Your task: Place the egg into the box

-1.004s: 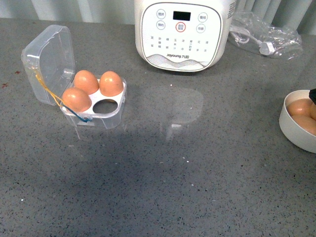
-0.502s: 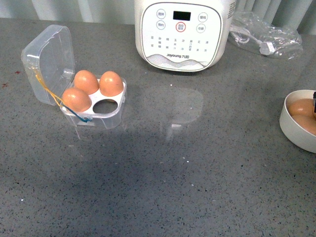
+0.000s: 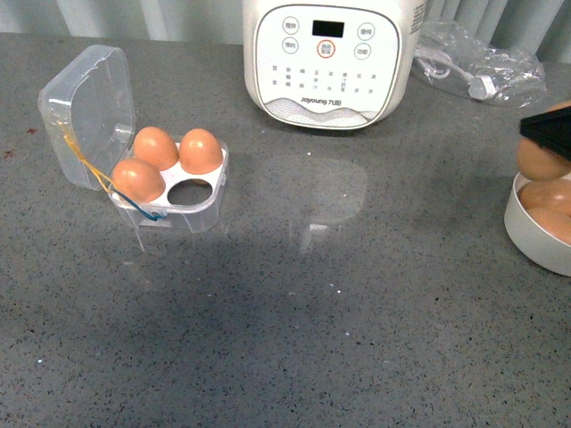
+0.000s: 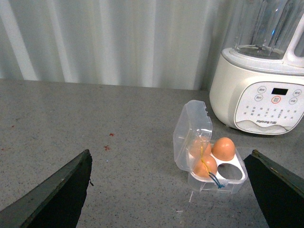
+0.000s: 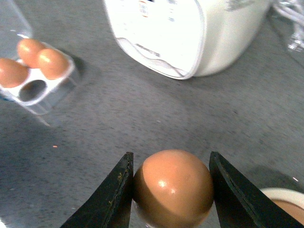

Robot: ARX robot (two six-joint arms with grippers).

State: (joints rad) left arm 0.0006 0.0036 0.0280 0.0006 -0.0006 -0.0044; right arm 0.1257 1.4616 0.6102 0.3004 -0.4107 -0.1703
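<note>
Egg [image 5: 173, 187] gripped in right pincer [image 5: 170, 159], clear from wrist, cropped in front

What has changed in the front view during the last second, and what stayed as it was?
The right hand took hold of the egg and lifted it up out of the bowl. The box, its lid open, and the cooker did not move.

The light is soft and even from overhead, bright enough in every view. In the front view the tabletop [image 3: 357, 339] carries a pale reflection of the cooker [image 3: 330, 62] and a faint broad shadow on the near side of the box [image 3: 169, 192]. From my right wrist the cooker blows out white, the egg [image 5: 173, 187] shows one small glint, and the box looks slightly soft. The fingers [image 4: 57, 194] of my left hand [image 4: 169, 153] read as dark wedges.
</note>
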